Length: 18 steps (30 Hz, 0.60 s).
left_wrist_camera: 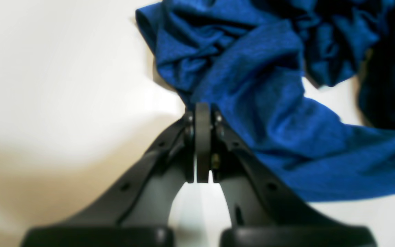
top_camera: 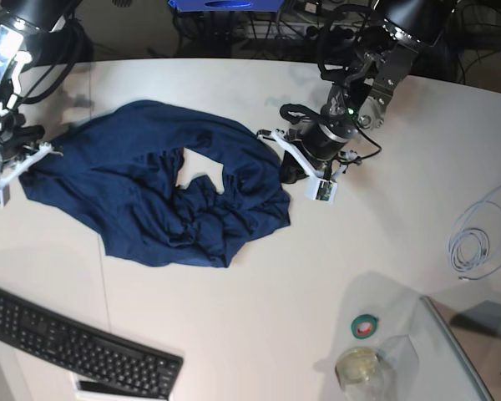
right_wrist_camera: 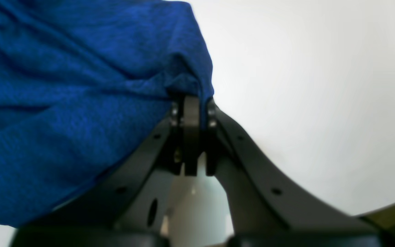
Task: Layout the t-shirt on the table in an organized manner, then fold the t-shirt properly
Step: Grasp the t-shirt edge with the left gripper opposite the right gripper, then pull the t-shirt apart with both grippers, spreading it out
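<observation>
The dark blue t-shirt [top_camera: 150, 192] lies crumpled on the white table [top_camera: 317, 276], bunched in folds at its middle. My left gripper [top_camera: 287, 172] is at the shirt's right edge in the base view. Its wrist view shows the fingers [left_wrist_camera: 202, 106] pressed together, with t-shirt [left_wrist_camera: 262, 103] fabric pinched at the tips. My right gripper [top_camera: 43, 155] holds the shirt's far left edge. In its wrist view the jaws [right_wrist_camera: 192, 101] are shut, and the t-shirt [right_wrist_camera: 63, 103] cloth drapes over them, slightly raised off the table [right_wrist_camera: 303, 85].
A black keyboard [top_camera: 75, 351] lies at the front left. A green tape roll [top_camera: 366, 326], a clear jar [top_camera: 356, 365] and a transparent panel [top_camera: 463, 355] sit at the front right. A coiled white cable [top_camera: 476, 238] lies at the right edge.
</observation>
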Each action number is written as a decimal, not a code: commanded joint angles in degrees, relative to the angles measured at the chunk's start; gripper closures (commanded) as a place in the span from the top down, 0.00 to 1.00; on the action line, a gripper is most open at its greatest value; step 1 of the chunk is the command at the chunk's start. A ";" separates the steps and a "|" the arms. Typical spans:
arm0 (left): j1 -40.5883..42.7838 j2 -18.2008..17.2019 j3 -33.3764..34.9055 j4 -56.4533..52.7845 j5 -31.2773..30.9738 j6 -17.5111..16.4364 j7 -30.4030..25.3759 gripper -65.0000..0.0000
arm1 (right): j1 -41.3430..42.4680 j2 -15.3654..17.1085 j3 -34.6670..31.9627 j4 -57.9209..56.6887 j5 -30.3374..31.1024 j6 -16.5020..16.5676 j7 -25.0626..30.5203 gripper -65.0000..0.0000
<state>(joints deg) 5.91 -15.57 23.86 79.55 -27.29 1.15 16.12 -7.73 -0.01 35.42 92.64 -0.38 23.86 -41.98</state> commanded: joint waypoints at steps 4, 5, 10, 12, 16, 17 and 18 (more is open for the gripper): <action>1.34 0.32 0.01 5.15 -0.27 -0.58 -1.04 0.00 | -1.81 -0.12 -0.30 -0.38 0.51 0.01 1.32 0.02; 1.60 0.50 0.01 5.86 -0.27 -0.58 -1.04 0.00 | -2.69 -0.91 -0.39 -0.11 0.51 0.10 1.67 0.07; -0.77 5.95 0.36 6.03 -0.27 -0.58 -1.04 0.00 | -5.24 -1.53 -0.47 6.74 0.43 0.10 2.64 0.49; -2.53 8.41 0.80 3.57 -0.18 -0.49 -0.95 0.00 | -5.33 -1.53 -0.47 8.85 0.43 0.10 2.72 0.63; -4.73 12.01 0.80 -4.25 3.51 -0.49 -0.95 0.00 | -2.43 -0.91 -2.23 7.89 0.51 0.45 2.81 0.62; -4.81 12.63 0.80 -6.19 6.94 -0.49 -0.95 0.00 | -1.28 -0.21 -3.81 6.22 0.51 1.33 2.81 0.60; -4.64 13.16 0.80 -7.77 10.54 -0.49 -0.95 0.00 | -0.14 1.11 -5.40 4.37 0.51 2.82 2.81 0.58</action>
<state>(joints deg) 1.74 -3.07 24.56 70.65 -15.59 1.04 16.21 -8.51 0.47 29.76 95.72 -0.32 26.61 -40.60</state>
